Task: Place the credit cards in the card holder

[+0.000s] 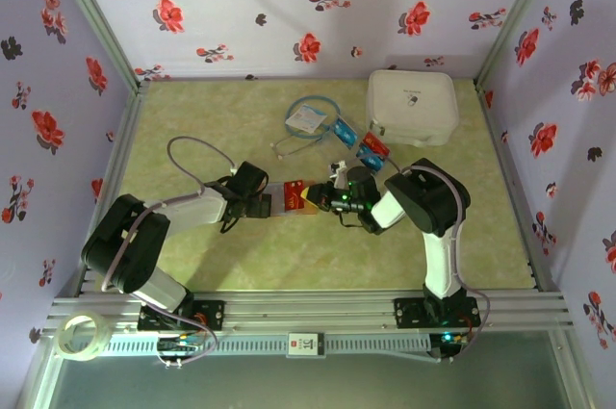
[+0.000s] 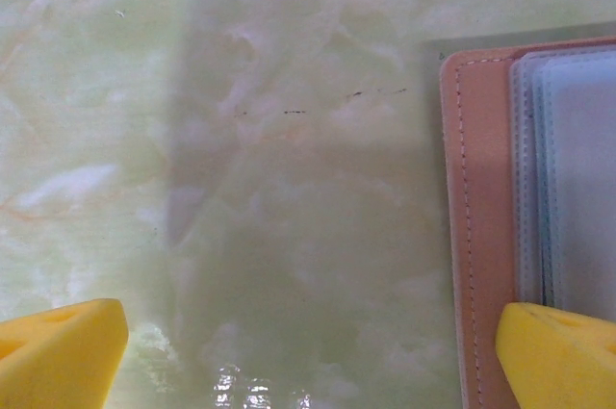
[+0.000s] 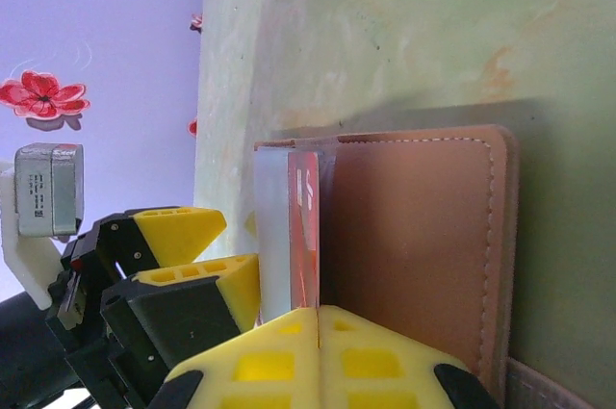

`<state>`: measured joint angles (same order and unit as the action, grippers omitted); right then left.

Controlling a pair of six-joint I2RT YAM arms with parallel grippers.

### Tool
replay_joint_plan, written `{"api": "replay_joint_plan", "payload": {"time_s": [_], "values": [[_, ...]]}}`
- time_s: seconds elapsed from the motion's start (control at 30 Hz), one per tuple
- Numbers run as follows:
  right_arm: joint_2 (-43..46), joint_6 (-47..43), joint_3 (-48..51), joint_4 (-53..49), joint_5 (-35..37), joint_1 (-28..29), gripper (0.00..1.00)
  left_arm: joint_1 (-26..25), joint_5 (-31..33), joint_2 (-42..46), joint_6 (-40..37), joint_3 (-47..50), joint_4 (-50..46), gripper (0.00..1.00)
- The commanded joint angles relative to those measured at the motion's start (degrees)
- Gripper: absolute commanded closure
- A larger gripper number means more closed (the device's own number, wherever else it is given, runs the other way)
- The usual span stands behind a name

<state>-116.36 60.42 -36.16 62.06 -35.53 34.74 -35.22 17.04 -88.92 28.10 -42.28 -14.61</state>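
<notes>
The card holder (image 1: 280, 199) lies open on the table between both grippers, brown leather (image 3: 414, 245) with greyish sleeves (image 2: 577, 188). My right gripper (image 3: 318, 318) is shut on a red credit card (image 3: 306, 236), held edge-on with its far end among the sleeves; the same gripper (image 1: 313, 200) is at the holder's right side. My left gripper (image 2: 308, 361) is open and wide, and its right finger (image 2: 558, 356) overlaps the holder's pinkish stitched edge (image 2: 472, 236). A blue card (image 1: 344, 130) and a red-and-blue card (image 1: 373, 146) lie farther back.
A white tag with a blue cord loop (image 1: 308, 120) lies behind the holder. The large white square case (image 1: 412, 106) stands at the back right. Flowered walls enclose the table; a tape roll (image 1: 80, 336) sits on the front rail.
</notes>
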Motion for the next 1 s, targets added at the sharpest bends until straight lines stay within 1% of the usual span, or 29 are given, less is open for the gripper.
{"api": "replay_joint_plan", "payload": {"time_s": [0.0, 0.57, 0.97], "values": [[-0.43, -1.89, -0.48, -4.21, 1.16, 1.03, 1.0, 0.41, 0.1, -2.22, -0.46, 0.09, -0.65, 0.0], [-0.45, -2.24, -1.64, -5.69, 1.16, 1.47, 1.0, 0.41, 0.19, -2.04, -0.41, 0.36, -0.55, 0.0], [2.29, -2.88, 0.79, -6.31, 2.31, -0.77, 1.0, 0.37, 0.04, -2.31, -0.6, 0.36, -0.33, 0.0]]}}
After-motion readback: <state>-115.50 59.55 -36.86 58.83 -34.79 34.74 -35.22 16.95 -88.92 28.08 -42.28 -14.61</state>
